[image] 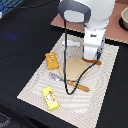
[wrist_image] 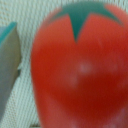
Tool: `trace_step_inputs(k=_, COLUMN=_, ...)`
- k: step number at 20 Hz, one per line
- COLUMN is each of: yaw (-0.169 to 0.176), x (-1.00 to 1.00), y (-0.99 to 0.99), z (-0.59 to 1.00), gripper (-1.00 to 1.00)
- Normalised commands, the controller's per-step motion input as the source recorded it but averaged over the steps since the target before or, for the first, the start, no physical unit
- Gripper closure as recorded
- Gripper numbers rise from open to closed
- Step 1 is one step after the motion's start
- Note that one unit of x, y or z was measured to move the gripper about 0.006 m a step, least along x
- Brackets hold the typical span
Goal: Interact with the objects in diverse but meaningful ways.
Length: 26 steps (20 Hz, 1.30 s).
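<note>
From my station, the black tabletop point(image: 20, 45) carries a pale woven mat point(image: 100, 95), and my arm point(image: 92, 25) stands low over its far side. The round tan plate point(image: 75, 66) sits mid-mat, with cutlery point(image: 75, 84) along its near edge. The orange ridged block point(image: 51, 61) lies just beside the plate, the yellow packet point(image: 50, 97) near the mat's front, the white fish-like piece point(image: 70, 43) behind. My wrist view is filled by the red tomato ball point(wrist_image: 80, 70); one claw finger point(wrist_image: 9, 65) shows beside it, and the claw is opening.
</note>
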Motion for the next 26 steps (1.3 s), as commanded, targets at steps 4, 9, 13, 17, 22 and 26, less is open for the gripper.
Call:
trace_step_inputs(k=4, yaw=0.0, x=-0.18, y=0.14, z=0.65, gripper=-1.0)
trace_step_inputs(k=9, yaw=0.0, x=-0.53, y=-0.08, z=0.5, gripper=-1.0)
trace_step_inputs(k=13, yaw=-0.014, x=-0.8, y=-0.4, z=0.07, gripper=-1.0)
trace_step_inputs(k=17, yaw=-0.025, x=-0.85, y=-0.42, z=0.0, gripper=-1.0)
trace_step_inputs(k=22, yaw=-0.033, x=-0.87, y=-0.41, z=0.0, gripper=-1.0)
trace_step_inputs(k=26, yaw=-0.05, x=-0.89, y=-0.39, z=-0.01, gripper=-1.0)
